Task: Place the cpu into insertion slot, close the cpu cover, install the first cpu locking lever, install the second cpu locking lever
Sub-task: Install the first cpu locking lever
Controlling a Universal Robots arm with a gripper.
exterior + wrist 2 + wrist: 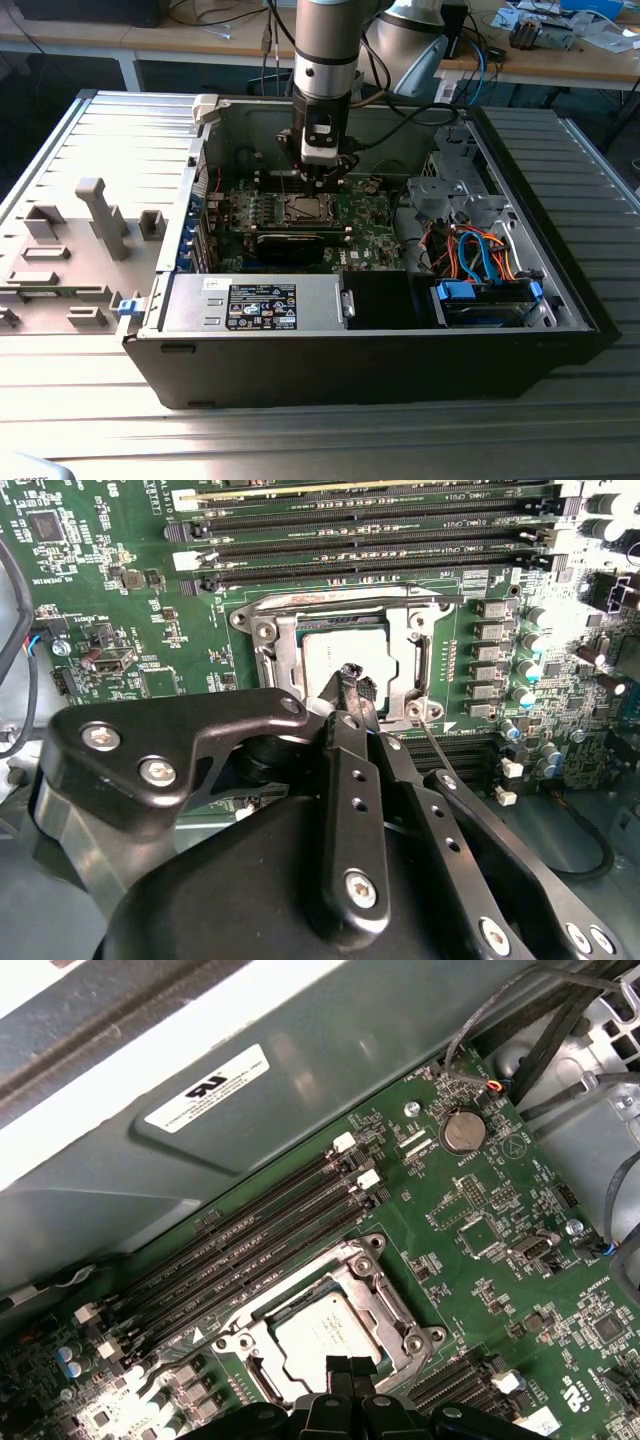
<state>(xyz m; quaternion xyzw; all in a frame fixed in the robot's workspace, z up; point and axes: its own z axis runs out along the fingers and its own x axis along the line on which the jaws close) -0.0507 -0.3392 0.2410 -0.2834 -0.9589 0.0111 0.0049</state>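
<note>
Your cpu [325, 1332] already lies in the insertion slot [258, 1382] under the lowered cpu cover [402, 692]. The pincer [350, 673], tips pressed together, hovers just above, so the levers look due; hooking one likely calls for fine aim.

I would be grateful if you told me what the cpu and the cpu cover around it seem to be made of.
The cpu shows a pale silvery top with a dull sheen, probably a matte metal plate. The cpu cover looks like bare stamped metal: grey, brighter glints along its edges, thin frame shape.
</note>
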